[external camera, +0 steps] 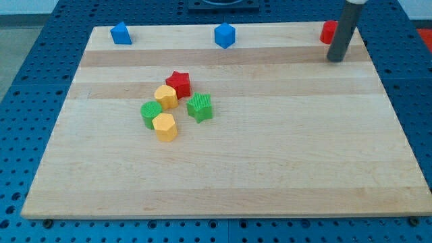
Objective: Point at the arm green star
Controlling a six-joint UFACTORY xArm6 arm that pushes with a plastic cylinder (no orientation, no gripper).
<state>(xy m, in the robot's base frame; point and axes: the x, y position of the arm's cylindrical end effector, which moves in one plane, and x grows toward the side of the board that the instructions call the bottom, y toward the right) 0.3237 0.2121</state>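
**Rod tip at far right corner; green star in central cluster**

Rod's lower end, called my tip [335,59] in the rig note, rested on the wooden board [270,175] near the view's top right corner. No jaws exist on this arm, so nothing was open, closed or gripped; the tip touched no block. A red block [327,31], shape partly hidden behind the rod, sat just beside it toward the view's top.

The green star [200,106] lay left of the board's centre, well apart from the tip. It formed the right-hand edge of a cluster: red star [179,84] above-left of it, an upper yellow block [165,96] to its left, a green round block [150,113] farther left, and a lower yellow block [164,126] below-left. Whether the green star touched its neighbours could not be told.

Two blue blocks [121,33] [224,35] stood along the view's top edge.

Judgement on handling: the star looked small, rigid and light, likely to slide readily on smooth wood. Its right and lower-right faces were free, so an approach from the view's right would reach it without disturbing the cluster. Pointing needs nearness only; contact could nudge it into the others.
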